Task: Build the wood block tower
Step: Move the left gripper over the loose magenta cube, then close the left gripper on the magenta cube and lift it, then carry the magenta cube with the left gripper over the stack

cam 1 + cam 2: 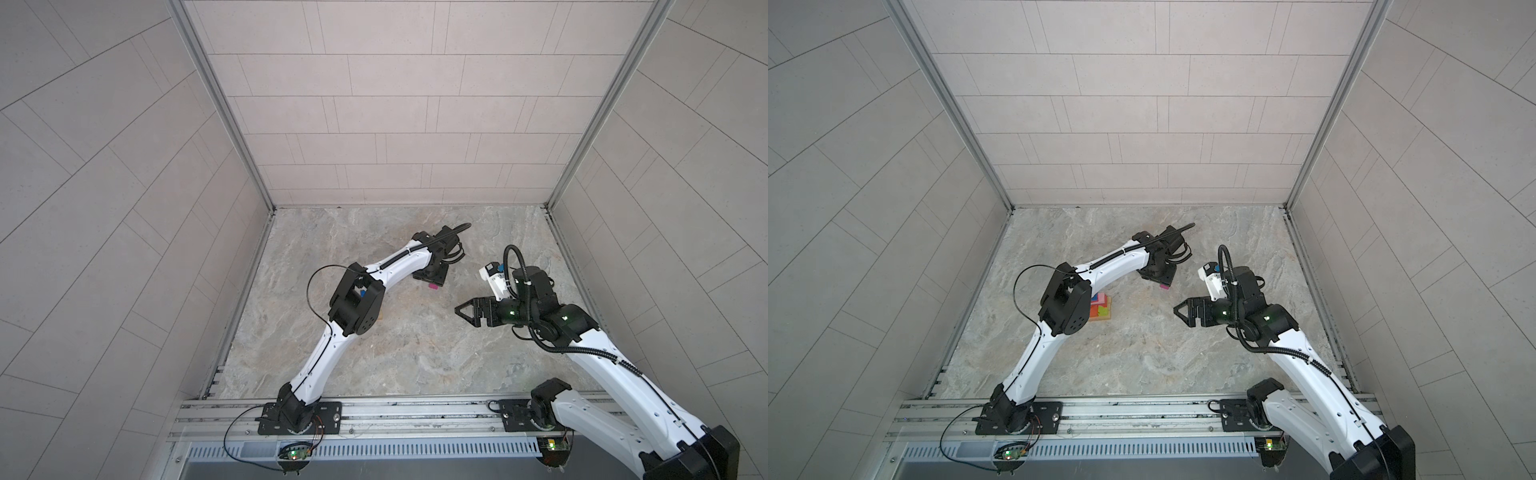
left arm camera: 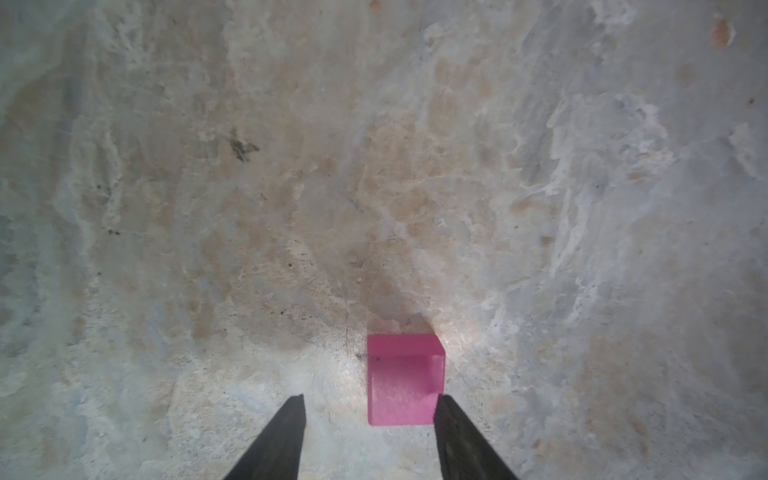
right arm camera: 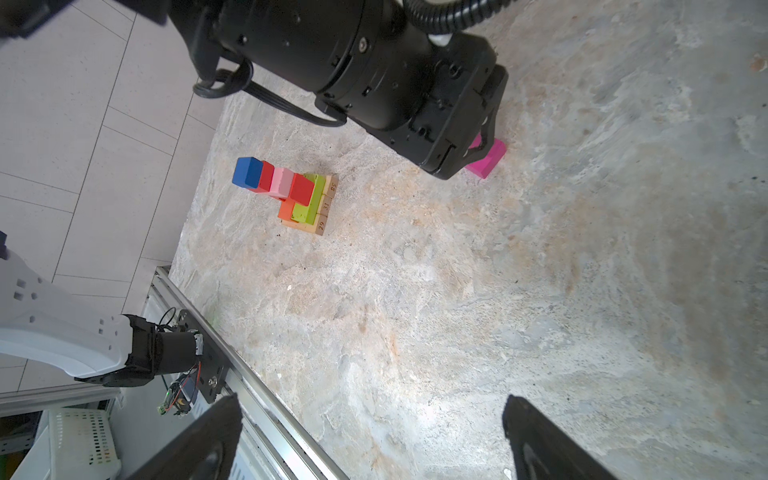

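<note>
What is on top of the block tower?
A blue cube tops the tower in the right wrist view, with nothing on it. In a top view the left arm hides most of the tower. The magenta cube lies apart.

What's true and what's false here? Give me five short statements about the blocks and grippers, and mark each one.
1. The magenta cube sits on the tower. False: it lies on the table, apart from the tower.
2. The right gripper is open and empty. True.
3. A blue cube tops the tower. True.
4. The left gripper holds the magenta cube in the air. False: the cube rests on the table between its open jaws.
5. Tan bars are the tower's lowest blocks. True.
</note>
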`<state>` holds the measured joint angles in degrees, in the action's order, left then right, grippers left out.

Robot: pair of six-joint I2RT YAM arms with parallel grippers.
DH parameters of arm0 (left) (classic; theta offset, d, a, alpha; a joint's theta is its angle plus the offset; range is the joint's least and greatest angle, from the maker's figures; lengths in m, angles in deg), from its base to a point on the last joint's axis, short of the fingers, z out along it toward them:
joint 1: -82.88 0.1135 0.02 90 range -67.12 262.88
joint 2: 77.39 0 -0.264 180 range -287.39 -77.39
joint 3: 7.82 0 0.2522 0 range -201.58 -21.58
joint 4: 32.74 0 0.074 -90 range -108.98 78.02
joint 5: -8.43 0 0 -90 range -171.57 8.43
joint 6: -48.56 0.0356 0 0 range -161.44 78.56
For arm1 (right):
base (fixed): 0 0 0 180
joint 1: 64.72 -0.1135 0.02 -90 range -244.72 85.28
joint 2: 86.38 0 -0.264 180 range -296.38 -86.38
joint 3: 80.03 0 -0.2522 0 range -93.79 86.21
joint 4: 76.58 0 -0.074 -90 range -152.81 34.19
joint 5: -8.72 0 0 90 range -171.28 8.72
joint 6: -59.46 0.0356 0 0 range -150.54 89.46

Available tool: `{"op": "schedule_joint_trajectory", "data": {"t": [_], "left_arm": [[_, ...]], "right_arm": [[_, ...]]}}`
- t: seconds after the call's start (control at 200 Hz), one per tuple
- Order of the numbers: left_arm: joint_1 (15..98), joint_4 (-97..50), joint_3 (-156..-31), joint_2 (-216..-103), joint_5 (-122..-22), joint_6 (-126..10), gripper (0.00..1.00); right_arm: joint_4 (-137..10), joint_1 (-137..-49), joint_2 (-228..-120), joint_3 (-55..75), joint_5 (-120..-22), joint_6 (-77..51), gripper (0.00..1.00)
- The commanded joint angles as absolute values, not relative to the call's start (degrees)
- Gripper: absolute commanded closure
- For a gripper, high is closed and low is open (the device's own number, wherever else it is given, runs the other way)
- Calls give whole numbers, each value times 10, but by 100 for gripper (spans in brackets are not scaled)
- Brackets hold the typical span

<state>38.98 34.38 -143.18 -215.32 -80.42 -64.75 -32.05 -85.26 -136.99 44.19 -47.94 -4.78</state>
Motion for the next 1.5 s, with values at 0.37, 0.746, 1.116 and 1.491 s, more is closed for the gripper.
{"op": "schedule_joint_trajectory", "data": {"t": [0.37,0.746,1.116,1.491], "left_arm": [[381,330,-1449,-2181,-787,-667,50],[381,336,-1449,-2185,-794,-675,62],[382,373,-1454,-2144,-811,-673,78],[407,392,-1407,-2021,-817,-664,79]], "right_arm": [[-308,-855,-1360,436,-487,-49,1],[-311,-855,-1358,439,-488,-46,1],[-309,-855,-1360,437,-489,-48,1],[-318,-855,-1363,437,-492,-44,1]]}}
